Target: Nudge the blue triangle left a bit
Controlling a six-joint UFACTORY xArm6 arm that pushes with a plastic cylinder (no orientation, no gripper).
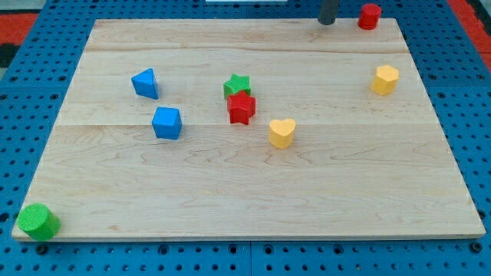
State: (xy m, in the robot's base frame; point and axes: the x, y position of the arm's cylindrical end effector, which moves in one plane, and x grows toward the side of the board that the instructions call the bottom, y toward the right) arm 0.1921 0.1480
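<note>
The blue triangle [145, 83] lies on the wooden board [245, 184] in its upper left part. A blue cube [166, 123] sits just below and to the right of it. My tip [327, 22] is at the view's top edge, right of centre, far to the right of the blue triangle and touching no block. A red cylinder [370, 16] stands just right of my tip.
A green star [237, 85] and a red star [241, 108] touch near the middle. A yellow heart [281, 133] lies below right of them. A yellow hexagon [385, 80] is at the right. A green cylinder [37, 221] sits at the bottom left corner.
</note>
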